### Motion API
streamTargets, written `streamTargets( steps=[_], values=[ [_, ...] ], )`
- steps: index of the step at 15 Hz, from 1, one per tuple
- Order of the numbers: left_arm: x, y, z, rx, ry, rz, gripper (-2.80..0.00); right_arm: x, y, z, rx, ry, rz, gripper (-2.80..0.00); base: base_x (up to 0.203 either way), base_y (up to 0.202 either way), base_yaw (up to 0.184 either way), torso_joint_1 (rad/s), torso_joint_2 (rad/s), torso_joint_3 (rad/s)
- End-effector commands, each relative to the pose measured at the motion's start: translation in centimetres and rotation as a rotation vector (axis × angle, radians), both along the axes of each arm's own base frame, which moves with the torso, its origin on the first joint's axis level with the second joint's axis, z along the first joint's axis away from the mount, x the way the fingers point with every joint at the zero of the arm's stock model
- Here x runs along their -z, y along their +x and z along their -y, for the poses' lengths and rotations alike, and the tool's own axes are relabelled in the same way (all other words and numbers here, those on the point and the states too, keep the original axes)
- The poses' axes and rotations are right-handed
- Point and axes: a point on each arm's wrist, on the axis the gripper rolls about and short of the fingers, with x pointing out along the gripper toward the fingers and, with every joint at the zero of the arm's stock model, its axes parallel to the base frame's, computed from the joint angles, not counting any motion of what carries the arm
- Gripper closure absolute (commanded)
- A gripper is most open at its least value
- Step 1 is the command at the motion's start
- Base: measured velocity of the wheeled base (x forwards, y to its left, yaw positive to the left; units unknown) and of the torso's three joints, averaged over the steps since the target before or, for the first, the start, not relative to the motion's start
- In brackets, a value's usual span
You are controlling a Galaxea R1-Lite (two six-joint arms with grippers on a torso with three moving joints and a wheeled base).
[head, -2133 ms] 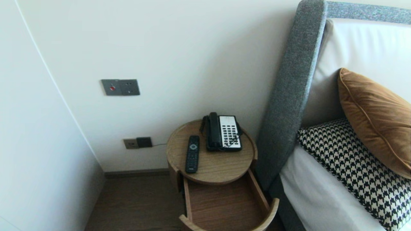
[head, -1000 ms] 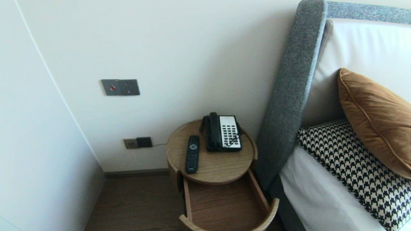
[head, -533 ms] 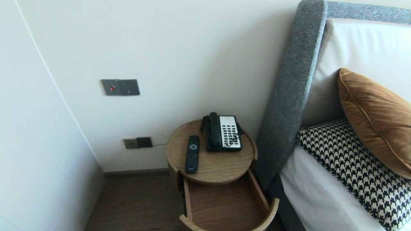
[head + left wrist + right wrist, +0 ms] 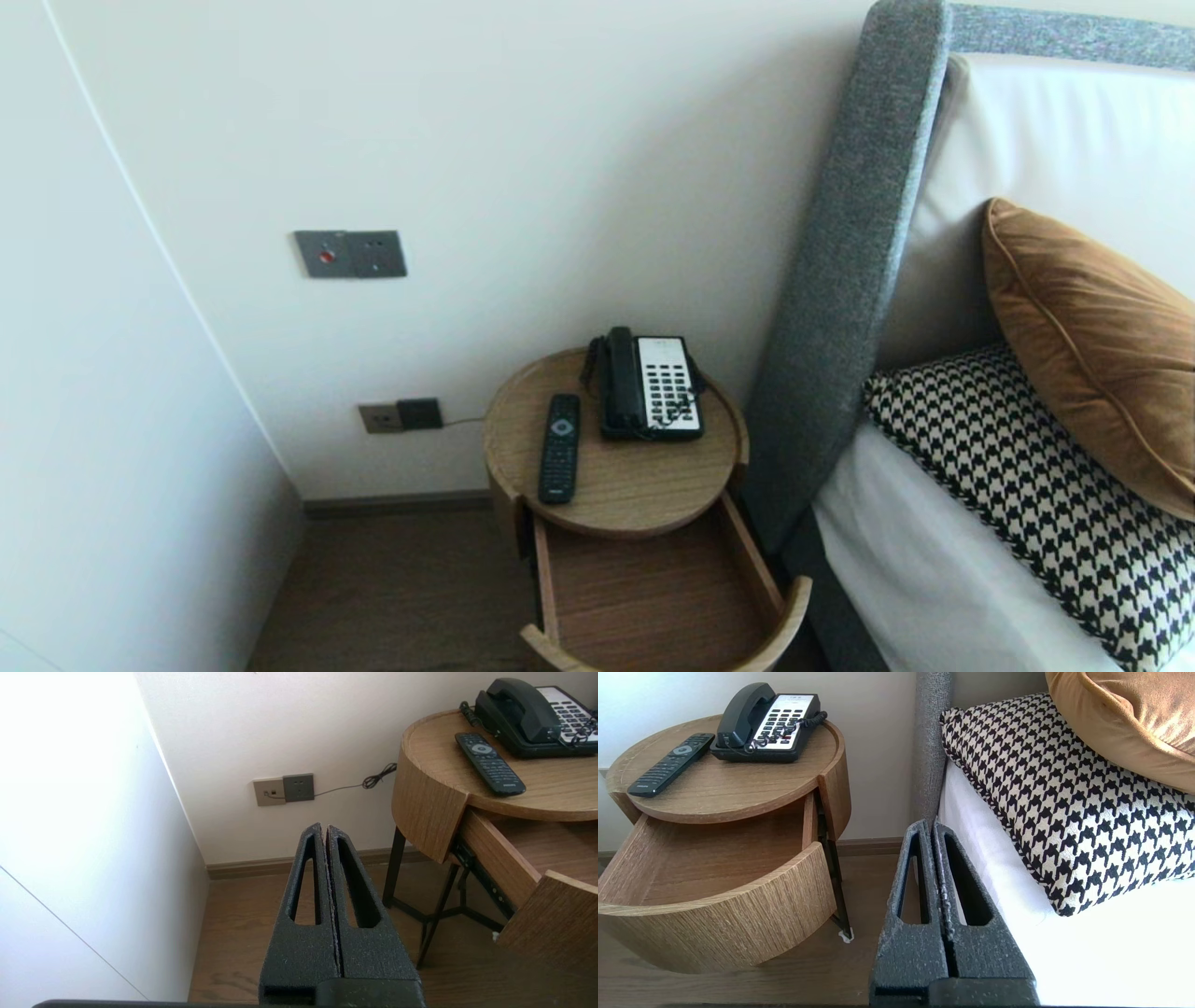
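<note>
Closest to me are my own two tools. My left gripper (image 4: 325, 828) has its black fingers pressed flat together with nothing between them. It hangs over the brown wooden floor (image 4: 243, 933), apart from the table and on the side away from the bed. My right gripper (image 4: 931, 825) is likewise closed on nothing, and it sits low between the table and the edge of the white-sheeted bed (image 4: 1087, 961). Neither arm shows in the head view.

Next out is the curved-front wooden drawer (image 4: 653, 597), the nearest thing to both grippers. It is pulled well out from under the tabletop, and all I see inside is bare wood. Neither gripper touches it.

Above it is the round wooden bedside table (image 4: 635, 481) on thin black legs. A slim black remote control (image 4: 560, 448) lies flat on the top, on the side away from the bed. Just beside it, further back, is a black corded telephone with a white keypad (image 4: 649, 385), its handset on the cradle.

Behind the table is the cream wall, with a low pair of socket plates (image 4: 401, 415) and a grey switch panel (image 4: 350, 253) higher up.

Beside the table rises the grey fabric headboard (image 4: 845, 261). A black-and-white houndstooth pillow (image 4: 1027, 495) lies on the bed, with a tan velvet cushion (image 4: 1092, 345) resting on it.
</note>
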Motion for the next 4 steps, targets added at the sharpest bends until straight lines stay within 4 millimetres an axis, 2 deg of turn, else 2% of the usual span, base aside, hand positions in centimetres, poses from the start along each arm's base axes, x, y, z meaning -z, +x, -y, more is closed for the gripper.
streamTargets(
  steps=[1, 4],
  values=[
    [-0.01, 0.0, 0.0, 0.0, 0.001, 0.001, 0.0, 0.01, -0.03, 0.0, 0.0, 0.0, 0.004, 0.0, 0.0, 0.0, 0.0, 0.0, 0.0, 0.0],
    [-0.01, 0.0, 0.0, 0.0, 0.001, 0.001, 0.0, 0.01, -0.03, 0.0, 0.0, 0.0, 0.004, 0.0, 0.0, 0.0, 0.0, 0.0, 0.0, 0.0]
  ],
)
